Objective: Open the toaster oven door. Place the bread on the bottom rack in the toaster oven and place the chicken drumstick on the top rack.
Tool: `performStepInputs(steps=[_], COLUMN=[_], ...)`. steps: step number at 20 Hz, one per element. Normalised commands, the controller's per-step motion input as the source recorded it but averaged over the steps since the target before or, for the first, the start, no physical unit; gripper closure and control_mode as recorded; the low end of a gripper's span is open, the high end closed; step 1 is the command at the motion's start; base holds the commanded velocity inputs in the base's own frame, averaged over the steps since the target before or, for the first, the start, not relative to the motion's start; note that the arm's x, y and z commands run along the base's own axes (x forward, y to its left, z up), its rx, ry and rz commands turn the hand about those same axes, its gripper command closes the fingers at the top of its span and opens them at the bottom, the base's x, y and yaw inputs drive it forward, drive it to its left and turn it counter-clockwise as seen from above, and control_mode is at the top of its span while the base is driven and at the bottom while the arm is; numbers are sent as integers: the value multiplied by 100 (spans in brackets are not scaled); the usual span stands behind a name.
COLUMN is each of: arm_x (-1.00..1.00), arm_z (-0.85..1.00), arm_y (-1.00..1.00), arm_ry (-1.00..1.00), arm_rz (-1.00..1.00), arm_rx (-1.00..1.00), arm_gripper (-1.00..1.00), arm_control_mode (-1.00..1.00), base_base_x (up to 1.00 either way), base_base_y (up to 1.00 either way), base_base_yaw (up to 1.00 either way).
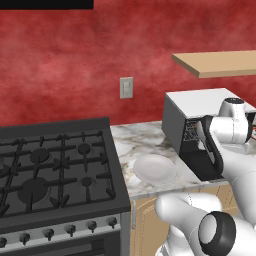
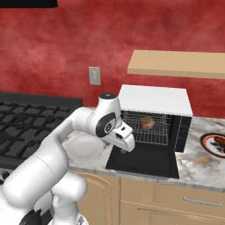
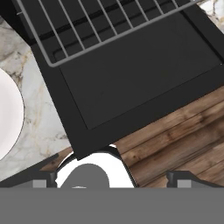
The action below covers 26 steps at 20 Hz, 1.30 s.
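Observation:
The toaster oven (image 2: 154, 99) stands on the marble counter with its door (image 2: 147, 160) folded down flat. Inside, the bread (image 2: 147, 123) rests on a wire rack (image 2: 151, 134); I cannot tell which level. The chicken drumstick (image 2: 218, 141) lies on a dark-rimmed plate (image 2: 206, 141) at the counter's right edge. My gripper (image 2: 124, 149) hangs just above the door's left part, pointing down. In the hand view the door (image 3: 140, 74) and rack front (image 3: 87, 39) lie below the gripper (image 3: 113, 177), which is open, fingertips (image 3: 43, 179) wide apart and holding nothing.
A bare white plate (image 2: 83, 147) sits on the counter left of the oven, also seen as the white plate (image 1: 155, 167). The black gas stove (image 1: 55, 170) lies further left. A wooden shelf (image 2: 176, 63) hangs above the oven. Wooden floor (image 3: 183, 135) shows past the door's edge.

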Motion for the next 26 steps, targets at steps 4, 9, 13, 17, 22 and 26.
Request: performStepInputs(steps=[4, 9, 13, 17, 22, 26], arm_x=[0, 0, 0, 0, 0, 0], arm_z=[0, 0, 0, 0, 0, 0], arm_y=[0, 0, 0, 0, 0, 0], arm_ry=[0, 0, 0, 0, 0, 0], arm_rz=[0, 0, 0, 0, 0, 0], arm_rx=[0, 0, 0, 0, 0, 0], arm_gripper=[-100, -100, -100, -100, -100, -100], arm_control_mode=[100, 100, 100, 100, 100, 100], base_base_x=[-35, -8, 8, 4, 14, 24], base_base_y=[-21, -40, -55, -65, -70, -63], base_base_yaw=[-3, -9, -5, -5, -3, -5])
